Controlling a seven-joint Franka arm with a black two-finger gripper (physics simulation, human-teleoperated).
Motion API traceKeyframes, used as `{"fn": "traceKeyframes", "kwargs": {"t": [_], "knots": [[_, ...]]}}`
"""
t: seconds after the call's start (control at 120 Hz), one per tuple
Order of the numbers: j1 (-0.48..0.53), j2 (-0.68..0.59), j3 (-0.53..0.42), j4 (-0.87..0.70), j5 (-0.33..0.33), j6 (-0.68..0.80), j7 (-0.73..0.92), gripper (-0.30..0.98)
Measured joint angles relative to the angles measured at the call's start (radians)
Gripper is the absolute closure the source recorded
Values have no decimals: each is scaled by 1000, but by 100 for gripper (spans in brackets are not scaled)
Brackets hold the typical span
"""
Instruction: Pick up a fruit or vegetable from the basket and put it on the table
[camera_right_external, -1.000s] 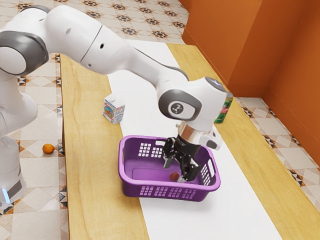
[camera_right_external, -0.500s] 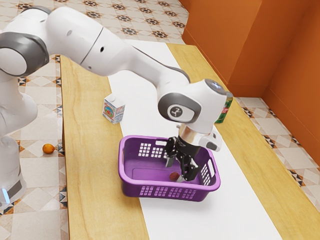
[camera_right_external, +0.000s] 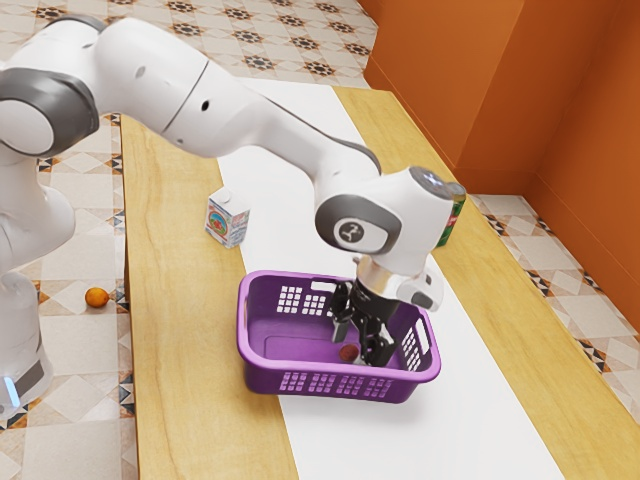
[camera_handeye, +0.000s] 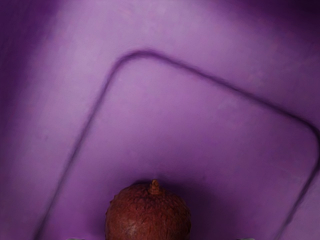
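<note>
My gripper is down inside the purple basket, its two fingers standing apart. Low between them in the exterior view is a small, round, reddish-brown fruit on the basket's floor. The wrist view has the same fruit close below the hand, with rough skin and a short stem stub, resting on the purple floor. A tip of each finger just shows, one on either side of the fruit and apart from it.
A milk carton stands on the table beyond the basket. A green can is partly hidden behind the hand. An orange lies on the floor. The basket's walls surround my fingers.
My hand has moved down a little, deeper into the basket and closer around the fruit. The basket and fruit have stayed where they were.
</note>
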Motion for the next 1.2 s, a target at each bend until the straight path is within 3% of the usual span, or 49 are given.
{"fn": "traceKeyframes", "kwargs": {"t": [0.617, 0.95, 1.125, 1.2], "knots": [[12, 17, 0, 2, -4, 1, 28, 54], [16, -34, 7, 51, 3, -35, 42, 55], [-10, -98, 168, 218, 34, -140, 52, 54], [55, -87, 230, 260, 39, -177, 64, 54]]}}
